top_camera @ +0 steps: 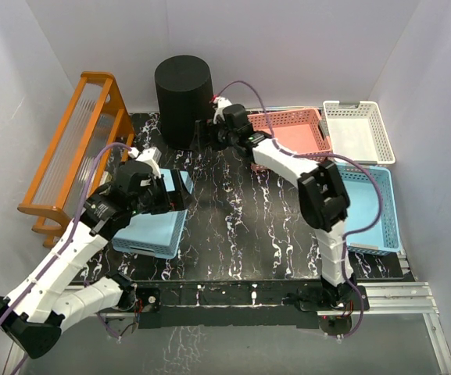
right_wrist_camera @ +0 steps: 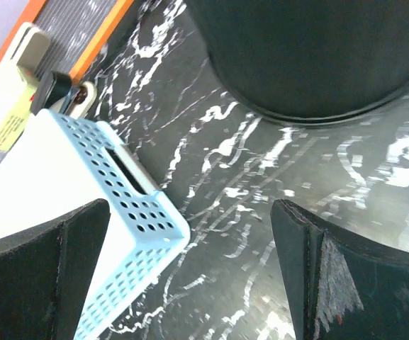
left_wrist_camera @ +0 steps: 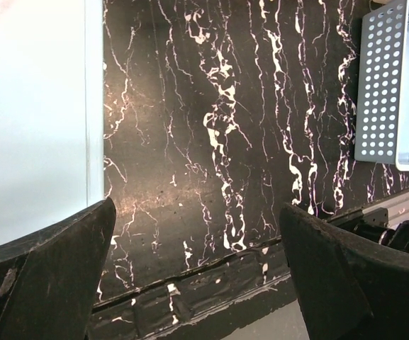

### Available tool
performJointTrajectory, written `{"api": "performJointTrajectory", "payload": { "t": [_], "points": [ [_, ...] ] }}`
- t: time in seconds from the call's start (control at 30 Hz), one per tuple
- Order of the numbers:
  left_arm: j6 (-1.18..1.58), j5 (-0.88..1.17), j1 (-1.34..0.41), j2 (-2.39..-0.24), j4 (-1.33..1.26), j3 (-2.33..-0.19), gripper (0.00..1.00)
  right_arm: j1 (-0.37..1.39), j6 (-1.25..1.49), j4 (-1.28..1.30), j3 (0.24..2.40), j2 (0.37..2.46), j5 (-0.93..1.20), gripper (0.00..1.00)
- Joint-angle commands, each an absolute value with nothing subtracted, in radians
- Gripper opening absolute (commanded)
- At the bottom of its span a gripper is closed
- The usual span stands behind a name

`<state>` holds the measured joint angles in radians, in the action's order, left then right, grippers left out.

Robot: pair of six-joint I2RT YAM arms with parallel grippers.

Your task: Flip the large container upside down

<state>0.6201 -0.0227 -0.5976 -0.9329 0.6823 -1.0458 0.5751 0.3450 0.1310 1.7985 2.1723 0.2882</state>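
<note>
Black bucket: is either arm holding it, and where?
Nothing is held. Both the left gripper and right gripper are open and empty; the bucket stands free.

— How many baskets are you counting on the counter (top_camera: pixel 241 226)?
— I'm counting four: one blue basket (top_camera: pixel 151 233) is sitting at the lower left of the frame, a second blue basket (top_camera: pixel 374 209) at the right, and one pink basket (top_camera: pixel 291 129) and one white basket (top_camera: pixel 358 129) at the upper right.
— And tall containers?
— Only one black bucket (top_camera: pixel 183 94) is standing, at the top centre. One orange rack (top_camera: pixel 76 148) is standing at the upper left.
— Arms?
— Two are showing: the left arm (top_camera: pixel 65 254) and the right arm (top_camera: pixel 323 195).
</note>
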Motion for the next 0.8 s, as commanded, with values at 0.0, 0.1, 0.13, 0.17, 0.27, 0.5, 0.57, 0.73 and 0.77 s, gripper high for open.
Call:
{"api": "performJointTrajectory", "payload": {
  "t": [0.0,0.1,0.13,0.17,0.27,0.5,0.57,0.73,0.77],
  "points": [
    [0.596,0.026,-0.598,-0.951,0.625,-1.040,0.99,0.520,0.215,0.078,1.716,1.959,0.027,0.98],
    [0.579,0.032,-0.598,-0.967,0.604,-1.046,0.99,0.510,0.157,0.165,1.718,1.969,-0.148,0.98],
    [0.575,0.030,-0.599,-0.969,0.598,-1.048,0.99,0.509,0.141,0.189,1.723,1.980,-0.198,0.98],
    [0.574,0.029,-0.599,-0.972,0.594,-1.051,0.99,0.507,0.129,0.216,1.733,1.992,-0.238,0.98],
    [0.574,0.026,-0.599,-0.974,0.584,-1.048,0.99,0.508,0.106,0.280,1.756,2.031,-0.342,0.98],
    [0.593,0.046,-0.598,-0.965,0.577,-1.026,0.99,0.498,0.038,0.409,1.841,2.142,-0.300,0.92],
    [0.600,0.045,-0.598,-0.951,0.576,-1.017,0.99,0.499,0.041,0.435,1.861,2.160,-0.295,0.70],
    [0.611,0.029,-0.599,-0.925,0.577,-1.005,0.99,0.499,0.070,0.432,1.841,2.135,-0.264,0.14],
    [0.612,0.029,-0.599,-0.924,0.577,-1.003,0.99,0.499,0.079,0.438,1.836,2.124,-0.263,0.06]
  ]
}}
